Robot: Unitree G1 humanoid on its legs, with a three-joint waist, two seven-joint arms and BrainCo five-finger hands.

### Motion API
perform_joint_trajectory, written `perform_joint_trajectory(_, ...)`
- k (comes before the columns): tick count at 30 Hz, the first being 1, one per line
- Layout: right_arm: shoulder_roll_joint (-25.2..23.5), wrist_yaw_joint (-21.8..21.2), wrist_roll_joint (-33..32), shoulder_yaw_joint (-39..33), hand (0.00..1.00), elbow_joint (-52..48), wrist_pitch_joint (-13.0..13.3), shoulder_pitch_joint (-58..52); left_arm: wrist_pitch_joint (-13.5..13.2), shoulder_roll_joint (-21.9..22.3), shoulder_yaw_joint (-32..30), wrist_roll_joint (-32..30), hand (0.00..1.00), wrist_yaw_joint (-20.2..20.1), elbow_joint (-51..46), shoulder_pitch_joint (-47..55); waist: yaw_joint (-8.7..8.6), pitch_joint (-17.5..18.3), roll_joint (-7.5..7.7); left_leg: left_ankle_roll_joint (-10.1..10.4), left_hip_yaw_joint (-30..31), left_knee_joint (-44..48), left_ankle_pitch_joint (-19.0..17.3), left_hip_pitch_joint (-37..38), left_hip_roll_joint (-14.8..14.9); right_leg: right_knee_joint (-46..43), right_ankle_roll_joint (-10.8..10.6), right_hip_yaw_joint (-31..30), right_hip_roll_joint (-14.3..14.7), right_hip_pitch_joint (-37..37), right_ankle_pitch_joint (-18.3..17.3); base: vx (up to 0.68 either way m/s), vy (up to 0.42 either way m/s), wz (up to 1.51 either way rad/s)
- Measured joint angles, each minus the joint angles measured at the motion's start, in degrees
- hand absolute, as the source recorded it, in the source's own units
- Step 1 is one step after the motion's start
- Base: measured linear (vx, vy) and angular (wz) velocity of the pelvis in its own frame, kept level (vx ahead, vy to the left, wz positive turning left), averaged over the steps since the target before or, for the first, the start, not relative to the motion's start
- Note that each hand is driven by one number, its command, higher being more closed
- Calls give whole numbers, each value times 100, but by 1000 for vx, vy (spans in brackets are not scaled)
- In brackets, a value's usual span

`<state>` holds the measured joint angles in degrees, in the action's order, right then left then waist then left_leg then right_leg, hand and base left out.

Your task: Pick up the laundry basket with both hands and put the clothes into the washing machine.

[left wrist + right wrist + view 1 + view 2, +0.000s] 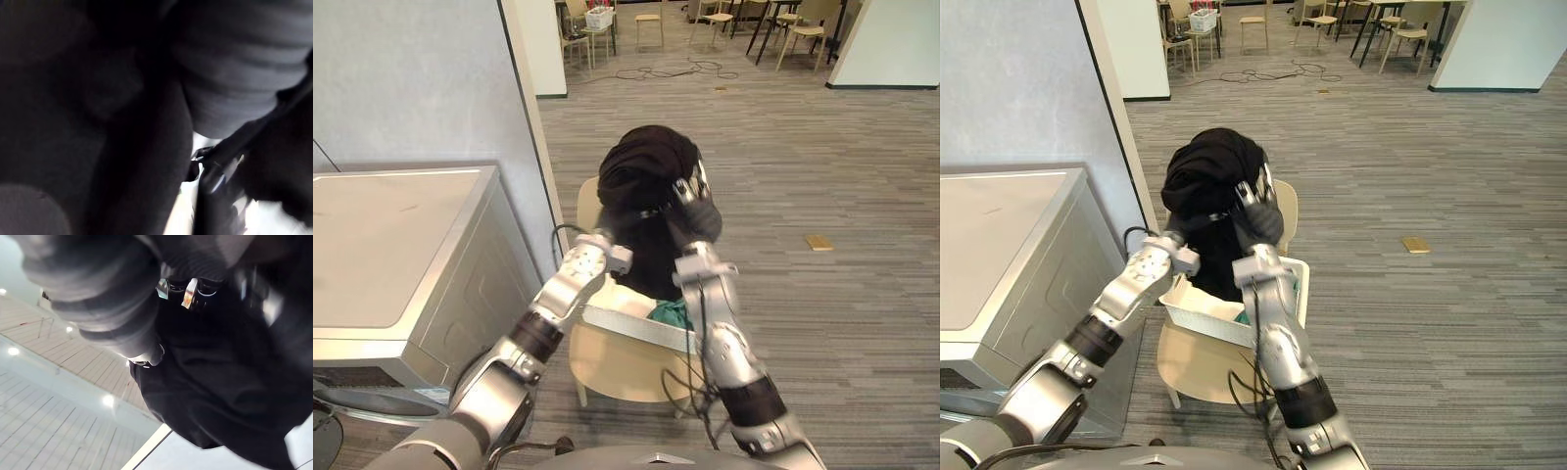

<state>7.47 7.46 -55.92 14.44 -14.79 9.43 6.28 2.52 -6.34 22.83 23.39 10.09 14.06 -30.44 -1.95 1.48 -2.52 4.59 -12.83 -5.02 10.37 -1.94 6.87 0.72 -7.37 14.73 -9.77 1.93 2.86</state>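
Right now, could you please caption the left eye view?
Left hand at a black garment raised above the white laundry basket on a chair beside the washing machine.

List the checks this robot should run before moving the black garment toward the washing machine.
1. Right hand gripping black garment: not ok, its fingers are opening.
2. Left hand hold on the garment: cannot tell, it is buried in cloth.
3. Garment clear of white basket: not ok, its lower end hangs inside.
4. Basket seated on chair: ok.
5. Washing machine door open: cannot tell.
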Motion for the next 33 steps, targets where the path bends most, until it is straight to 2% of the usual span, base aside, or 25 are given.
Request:
perform_joint_trajectory(4, 224, -290, 0, -497, 0, -36, -312, -1268, -144, -231, -734, 143, 100, 0, -493, 353, -26, 1, 6, 12, -43, 0, -23, 1, 6, 23, 5, -45, 5, -32, -4, -4, -4, -7)
perform_joint_trajectory(9, 260, -762, 7, -1208, 0, -443, -625, -2592, -232, -429, -1831, 238, 100, 82, -672, 942, -212, 47, 59, 73, -192, -1, -115, 0, 19, 26, 11, -205, 9, -150, 0, -1, -2, -15)
perform_joint_trajectory(15, 162, -1138, 216, -1640, 0, -190, -1016, -3348, -317, -586, -2463, 314, 100, 122, -907, 1296, -322, 119, 163, 75, -318, 0, -166, -1, 14, 11, 15, -332, -1, -246, 0, 17, 1, -11)
perform_joint_trajectory(18, 93, -1266, 321, -1866, 0, 406, -1176, -3360, -390, -583, -2529, 356, 100, 112, -1065, 1435, -336, 156, 178, 76, -351, 0, -179, 1, 12, -3, 33, -373, -2, -275, 10, 16, 1, -7)
perform_joint_trajectory(21, -211, -1267, 822, -2439, 0, 1113, -1252, -3324, -472, -451, -2545, 360, 100, 12, -1444, 1920, -335, 216, 159, 71, -392, 0, -184, 2, 12, -34, 46, -418, -2, -305, 5, 26, -1, -7)
perform_joint_trajectory(22, -319, -1189, 1381, -2694, 0, 1369, -1250, -3297, -491, -337, -2538, 360, 100, -64, -1599, 2204, -335, 253, 149, 64, -400, 1, -182, 6, 12, -34, 45, -426, -2, -304, 4, 28, -4, -4)
perform_joint_trajectory(23, -356, -1165, 1616, -2813, 0, 1496, -1246, -3287, -493, -288, -2525, 361, 100, -100, -1634, 2329, -333, 263, 143, 62, -401, 1, -181, 8, 12, -35, 43, -426, -2, -302, 1, 35, -4, -2)
perform_joint_trajectory(24, -409, -1023, 2250, -3007, 0, 1822, -1232, -3250, -492, -176, -2515, 398, 100, -208, -1682, 2606, -332, 277, 131, 55, -401, 0, -178, 12, 12, -38, 42, -426, -2, -301, -7, 0, 0, 0)
perform_joint_trajectory(25, -475, -929, 2509, -3177, 0, 2232, -1229, -3180, -492, -67, -2483, 460, 100, -298, -1695, 2868, -324, 282, 122, 54, -394, 0, -178, 12, 13, -46, 28, -421, -2, -299, -26, 0, 0, 0)
perform_joint_trajectory(29, -621, -761, 2494, -3402, 0, 3215, -1215, -3185, -486, 81, -2201, 637, 100, -580, -1694, 3755, -292, 291, 101, 92, -290, 0, -207, 26, 14, -131, 21, -336, -13, -238, -106, 3, 2, 13)
perform_joint_trajectory(33, -779, -703, 2493, -3760, 0, 4515, -1196, -3188, -481, 76, -1862, 646, 100, -975, -1637, 4589, -147, 276, 118, 57, -204, 0, -259, 153, 12, -193, 14, -237, -24, -74, -235, -5, 5, 16)
